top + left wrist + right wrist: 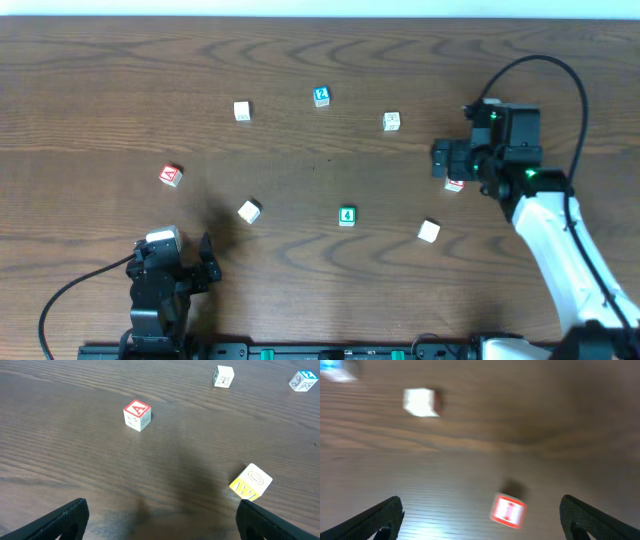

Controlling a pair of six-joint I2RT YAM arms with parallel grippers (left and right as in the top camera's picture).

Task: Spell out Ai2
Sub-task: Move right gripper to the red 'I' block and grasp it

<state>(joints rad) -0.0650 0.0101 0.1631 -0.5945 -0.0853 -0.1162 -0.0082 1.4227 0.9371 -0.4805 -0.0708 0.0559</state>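
Your left gripper (161, 514) is spread wide with nothing between the fingers. It is held above the near-left of the table (90, 70).

Your right gripper (480, 506) is spread wide too and holds nothing, out over the right side of the table. The right wrist view is blurred. A red block (508, 510) lies on the wood roughly in line between the fingers. Its top face looks like an I, but you can't confirm that through the blur. In the overhead view that block is partly tucked under the gripper body.

The red A block (171, 175) is left of centre, standing alone, ahead of your left gripper. The left wrist view reads the A on top clearly.

The blue 2 block (321, 96) is on the far side near the middle. A white block (242, 111) is to its left and another pale block (391, 121) to its right.

The yellow-faced block (249, 211), green block (346, 215) and plain white block (428, 231) are strung across the nearer half.

The A, the 2 and the I-looking block are well apart, not lined up.
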